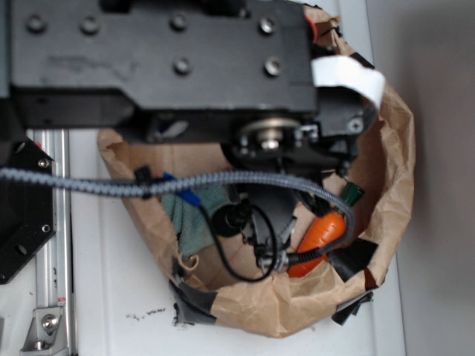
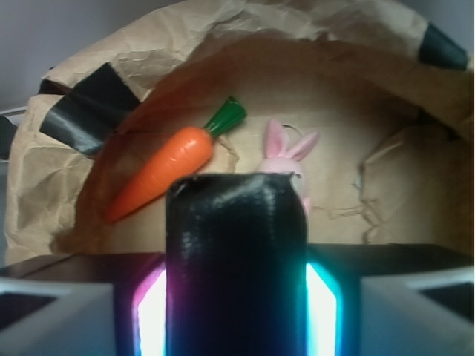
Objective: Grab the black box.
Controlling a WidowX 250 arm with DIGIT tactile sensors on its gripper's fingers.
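Note:
The black box [image 2: 236, 252], glossy with rounded edges, stands upright between my gripper's [image 2: 236, 319] lit pads [image 2: 152, 315] in the wrist view. It fills the whole gap and touches both pads, so the gripper is shut on it. In the exterior view the arm [image 1: 163, 59] reaches down into the brown paper bag [image 1: 393, 148], and its body and cables hide the box.
Inside the bag lie an orange toy carrot [image 2: 167, 170] and a pink plush bunny [image 2: 286, 156], both just beyond the box. A teal cloth [image 1: 194, 215] lies at the bag's left. Black tape patches [image 2: 89, 107] mark the bag's rim. A black hexagonal plate [image 1: 22, 215] sits left.

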